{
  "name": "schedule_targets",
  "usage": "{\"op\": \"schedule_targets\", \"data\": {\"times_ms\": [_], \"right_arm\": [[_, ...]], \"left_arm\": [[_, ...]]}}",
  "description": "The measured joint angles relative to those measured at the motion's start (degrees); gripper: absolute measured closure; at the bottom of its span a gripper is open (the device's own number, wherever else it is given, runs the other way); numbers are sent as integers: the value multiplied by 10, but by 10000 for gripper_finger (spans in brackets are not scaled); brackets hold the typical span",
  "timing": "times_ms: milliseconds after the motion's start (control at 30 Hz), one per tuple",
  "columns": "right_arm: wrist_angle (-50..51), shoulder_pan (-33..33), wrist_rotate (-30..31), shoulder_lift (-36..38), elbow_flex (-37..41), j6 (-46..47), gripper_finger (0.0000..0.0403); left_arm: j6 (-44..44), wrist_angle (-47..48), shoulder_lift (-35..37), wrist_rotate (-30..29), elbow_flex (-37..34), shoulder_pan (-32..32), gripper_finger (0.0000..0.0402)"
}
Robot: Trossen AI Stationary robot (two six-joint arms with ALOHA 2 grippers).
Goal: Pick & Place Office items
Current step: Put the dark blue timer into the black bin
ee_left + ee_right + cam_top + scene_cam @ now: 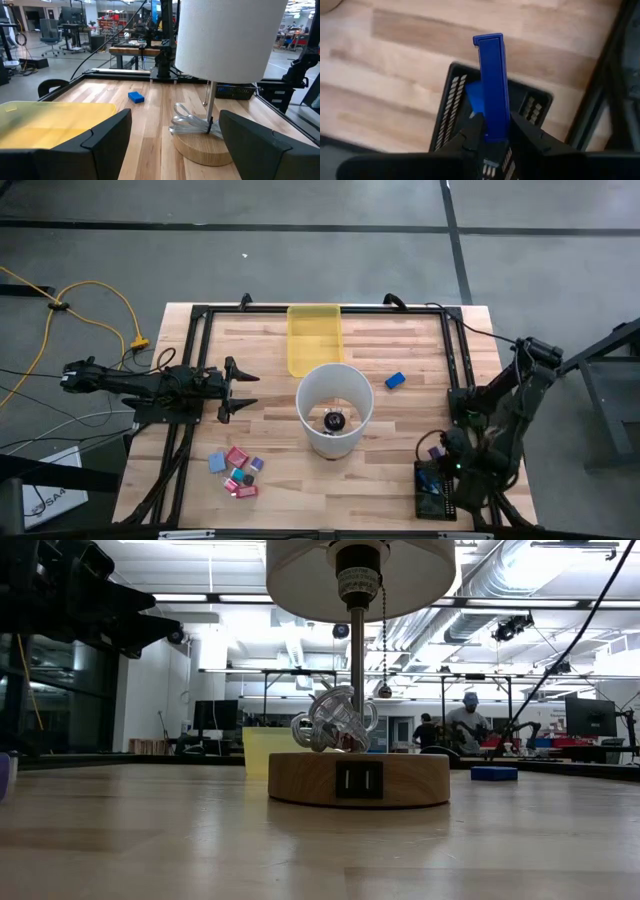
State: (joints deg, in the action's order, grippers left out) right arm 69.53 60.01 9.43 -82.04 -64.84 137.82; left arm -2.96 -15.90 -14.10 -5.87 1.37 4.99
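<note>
My right gripper [492, 134] is at the table's near right corner, shut on a long bright-blue office item [491, 80] above a black mesh basket [451, 107]. A second blue item [395, 380] lies flat on the table, right of the white-shaded lamp [334, 408]. Several tiny pink, red, purple and light-blue pieces [237, 470] lie together near the front left. My left gripper [175, 125] stands open at the left side, level, facing the lamp, with nothing between its fingers. My right gripper pinches the blue item between its two fingers [475, 131] at one end [493, 127]. The fingers point down from above. The item's free end [489, 41] reaches out past the fingertips, over the basket's opening.
The lamp's round wooden base [358, 780] and a coil of clear cable [187, 122] take up the table's middle. A yellow translucent tray [314, 338] lies at the far edge. A black frame [455, 350] runs around the tabletop. People stand in the room behind [465, 720].
</note>
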Motion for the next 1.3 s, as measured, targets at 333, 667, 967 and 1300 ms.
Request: {"op": "schedule_targets", "data": {"times_ms": [333, 667, 967, 1300], "right_arm": [[-44, 40, 25, 0, 0, 6, 342], [-115, 41, 5, -53, 0, 0, 342], [-184, 56, -12, -92, 0, 5, 342], [-235, 70, -25, -129, 0, 18, 342]], "left_arm": [[0, 0, 0, 0, 0, 0, 109], [0, 0, 0, 0, 0, 0, 109], [0, 0, 0, 0, 0, 0, 109], [0, 0, 0, 0, 0, 0, 109]]}}
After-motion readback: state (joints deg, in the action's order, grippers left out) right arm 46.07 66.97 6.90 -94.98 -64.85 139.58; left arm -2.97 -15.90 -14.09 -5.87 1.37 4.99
